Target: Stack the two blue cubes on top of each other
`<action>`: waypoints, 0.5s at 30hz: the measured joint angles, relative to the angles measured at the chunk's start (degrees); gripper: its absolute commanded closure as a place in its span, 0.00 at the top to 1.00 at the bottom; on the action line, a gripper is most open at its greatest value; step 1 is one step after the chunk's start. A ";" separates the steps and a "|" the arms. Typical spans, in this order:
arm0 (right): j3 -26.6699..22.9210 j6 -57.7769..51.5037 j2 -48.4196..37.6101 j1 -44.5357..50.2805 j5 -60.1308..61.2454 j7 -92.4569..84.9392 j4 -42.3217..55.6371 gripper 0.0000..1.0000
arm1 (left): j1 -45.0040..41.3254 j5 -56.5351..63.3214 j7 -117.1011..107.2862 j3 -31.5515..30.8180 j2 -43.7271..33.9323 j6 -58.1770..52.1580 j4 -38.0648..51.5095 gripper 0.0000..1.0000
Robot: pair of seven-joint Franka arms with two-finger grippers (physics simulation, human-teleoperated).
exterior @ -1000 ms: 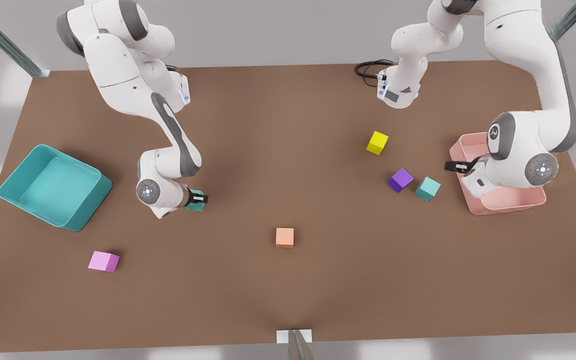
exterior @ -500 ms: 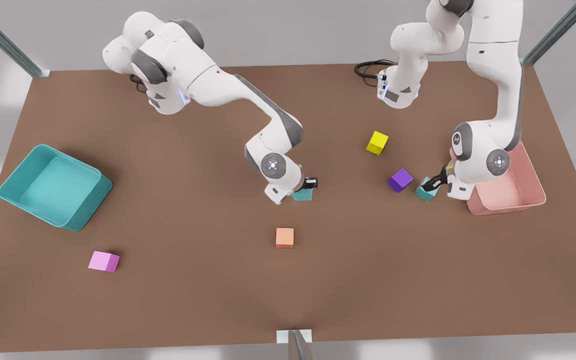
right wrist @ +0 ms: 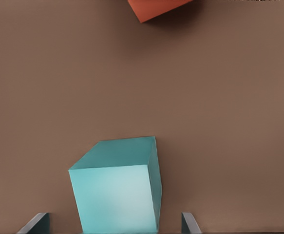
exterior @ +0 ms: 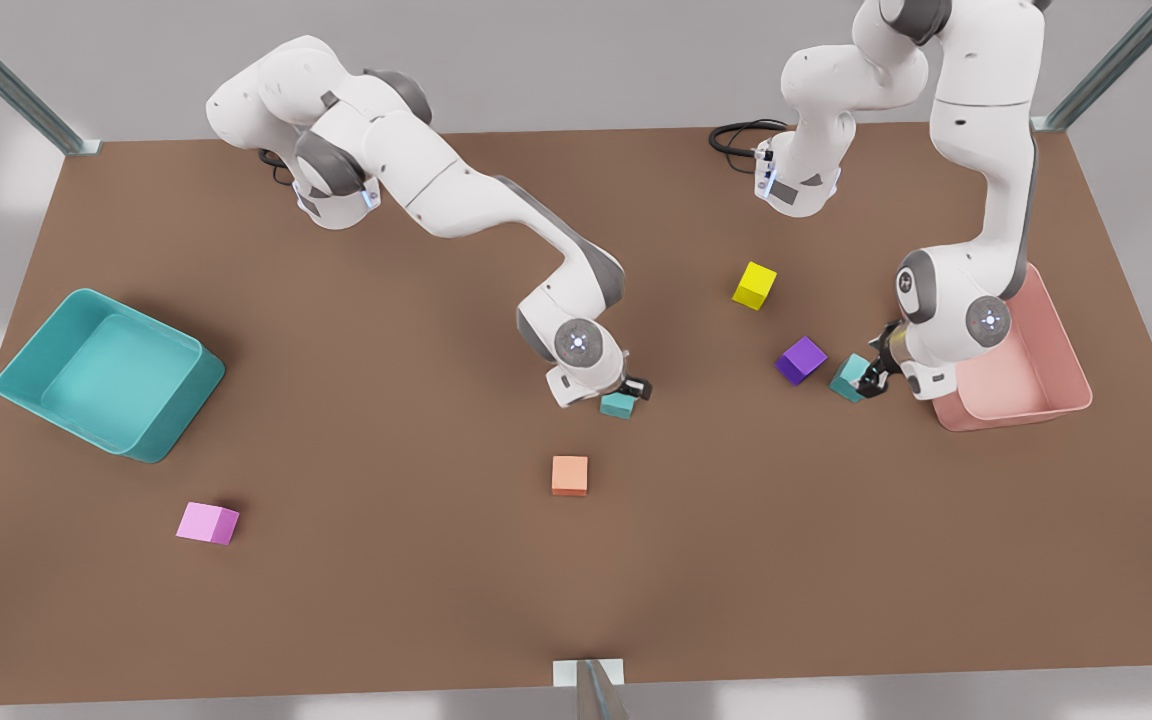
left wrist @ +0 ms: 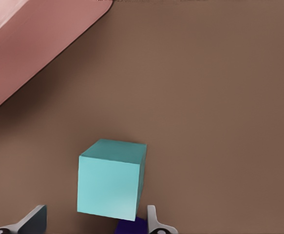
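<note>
The surface [exterior: 436, 580] carries 6 cubes: 2 teal [exterior: 618, 405] [exterior: 848, 378], 1 purple [exterior: 801, 360], 1 yellow [exterior: 754, 285], 1 orange [exterior: 569, 475], 1 pink [exterior: 207, 523]. There are 2 bins: 1 teal [exterior: 166, 420], 1 pink [exterior: 1011, 410]. 2 arms work here.

A teal cube [left wrist: 111, 179] sits between the left tool's [left wrist: 93, 222] spread fingertips [left wrist: 34, 218].

bare table [exterior: 736, 560] lies between both blue cubes; purple cube [exterior: 801, 360] crowds the far one.
</note>
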 measured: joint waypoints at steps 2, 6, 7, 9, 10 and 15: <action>0.18 -0.44 -1.69 -1.43 0.06 1.81 0.02 1.00 | 0.04 -0.06 -1.27 -0.01 0.57 0.53 -0.03 1.00; 0.42 -7.10 -7.34 -11.29 0.39 3.15 0.03 1.00 | 0.05 -0.11 -1.28 0.01 1.39 1.05 -1.09 1.00; 0.43 -9.66 -8.48 -14.49 0.45 2.93 0.00 1.00 | 0.02 -0.12 -1.05 0.02 1.56 1.13 -1.19 1.00; 0.28 -15.42 -10.11 -21.50 0.42 1.65 0.01 1.00 | -0.01 -0.30 -0.55 0.01 1.84 1.31 -1.22 1.00; 0.06 -18.32 -10.65 -25.03 0.16 0.54 -0.01 1.00 | -0.01 -0.72 -0.32 0.02 1.95 1.52 -1.21 1.00; -0.20 -32.11 -17.81 -34.30 -7.45 -7.17 0.78 1.00 | -0.01 -2.31 0.71 -0.03 3.04 3.03 -1.20 1.00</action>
